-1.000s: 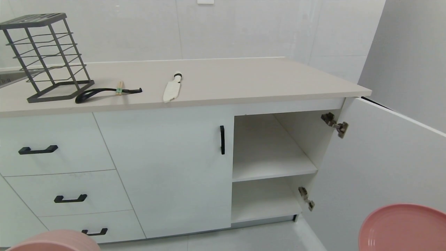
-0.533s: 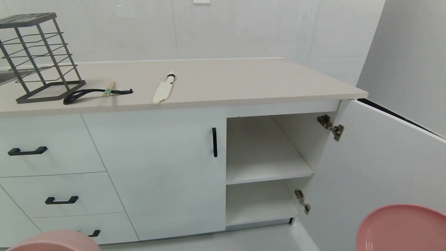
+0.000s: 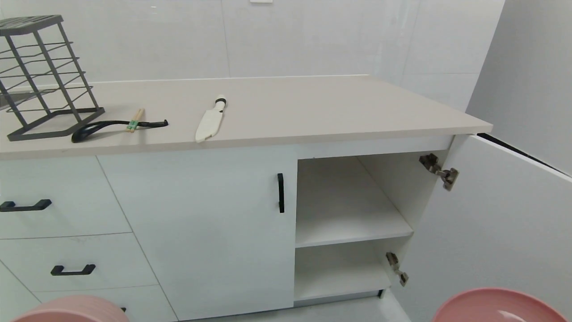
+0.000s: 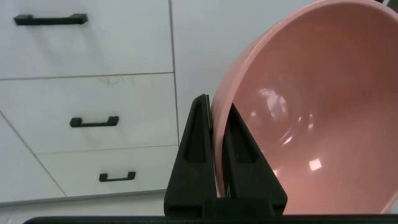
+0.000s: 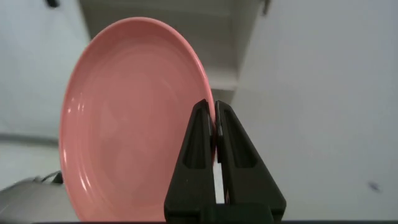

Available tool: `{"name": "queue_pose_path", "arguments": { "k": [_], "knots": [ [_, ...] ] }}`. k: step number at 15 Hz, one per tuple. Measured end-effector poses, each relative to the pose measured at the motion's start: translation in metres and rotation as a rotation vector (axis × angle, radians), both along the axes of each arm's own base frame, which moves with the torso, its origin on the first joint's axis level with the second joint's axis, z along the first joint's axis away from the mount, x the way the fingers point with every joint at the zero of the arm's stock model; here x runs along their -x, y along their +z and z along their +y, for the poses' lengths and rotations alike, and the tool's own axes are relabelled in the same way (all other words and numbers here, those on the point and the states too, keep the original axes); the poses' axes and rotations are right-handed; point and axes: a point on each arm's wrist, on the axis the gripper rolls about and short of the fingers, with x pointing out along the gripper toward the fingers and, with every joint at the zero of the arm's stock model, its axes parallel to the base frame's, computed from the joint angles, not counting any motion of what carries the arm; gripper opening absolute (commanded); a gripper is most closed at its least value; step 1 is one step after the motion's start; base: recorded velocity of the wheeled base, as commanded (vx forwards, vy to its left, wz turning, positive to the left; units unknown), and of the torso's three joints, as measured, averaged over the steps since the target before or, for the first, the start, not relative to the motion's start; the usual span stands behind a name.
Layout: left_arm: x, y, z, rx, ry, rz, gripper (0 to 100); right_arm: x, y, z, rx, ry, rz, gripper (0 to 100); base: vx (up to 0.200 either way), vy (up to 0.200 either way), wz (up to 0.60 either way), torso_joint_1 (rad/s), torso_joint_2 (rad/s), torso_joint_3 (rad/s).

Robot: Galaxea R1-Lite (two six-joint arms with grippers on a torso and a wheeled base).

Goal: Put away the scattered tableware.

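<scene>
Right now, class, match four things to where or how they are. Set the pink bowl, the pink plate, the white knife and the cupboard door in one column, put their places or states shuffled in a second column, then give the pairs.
1. pink bowl
2. pink plate
3. white knife
4. cupboard door

A. swung open
B. gripped by the right end effector
C. lying on the countertop
D. gripped by the left end effector

Pairs: 1-D, 2-B, 3-C, 4-A.

We have open passage into the cabinet's right compartment (image 3: 344, 197), above and below its shelf (image 3: 353, 233); the swung-out door (image 3: 500, 232) bounds its right. A rack (image 3: 31, 22), ladle (image 3: 85, 133) and knife (image 3: 208, 125) occupy the countertop's (image 3: 335, 107) left front.
</scene>
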Motion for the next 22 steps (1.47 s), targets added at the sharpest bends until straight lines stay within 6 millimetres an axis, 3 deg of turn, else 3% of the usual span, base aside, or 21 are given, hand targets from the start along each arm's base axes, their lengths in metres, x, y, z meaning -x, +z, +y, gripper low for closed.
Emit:
{"name": "queue_pose_path", "arguments": {
  "k": [3,6,8,10,16,19,22],
  "knots": [
    [0.000,0.000,0.000,0.000,-0.001,0.000,0,-0.002,0.011,0.000,-0.040,0.060,-0.006,0,0.000,0.000,0.00,0.000,0.00,0.000],
    [0.000,0.000,0.000,0.000,-0.001,0.000,0,-0.003,0.079,0.001,-0.149,0.102,-0.152,0,0.000,0.000,0.00,0.000,0.00,0.000],
    [0.000,0.000,0.000,0.000,-0.001,-0.002,0,-0.021,0.095,0.007,-0.153,0.151,-0.076,0,0.000,0.000,0.00,0.000,0.00,0.000],
    [0.000,0.000,0.000,0.002,-0.002,-0.001,0,-0.052,0.099,0.019,-0.138,0.201,0.041,0,0.000,0.000,0.00,0.000,0.00,0.000],
    [0.000,0.000,0.000,0.001,-0.002,-0.001,0,-0.148,0.065,0.063,-0.073,0.274,0.329,0,0.000,0.000,0.00,0.000,0.00,0.000],
    [0.000,0.000,0.000,0.002,-0.002,-0.001,0,-0.192,0.032,0.079,-0.068,0.261,0.364,0,0.000,0.000,0.00,0.000,0.00,0.000],
    [0.000,0.000,0.000,0.002,-0.002,-0.001,0,-0.232,-0.008,0.082,-0.074,0.212,0.376,0,0.000,0.000,0.00,0.000,0.00,0.000]
  ]
}}
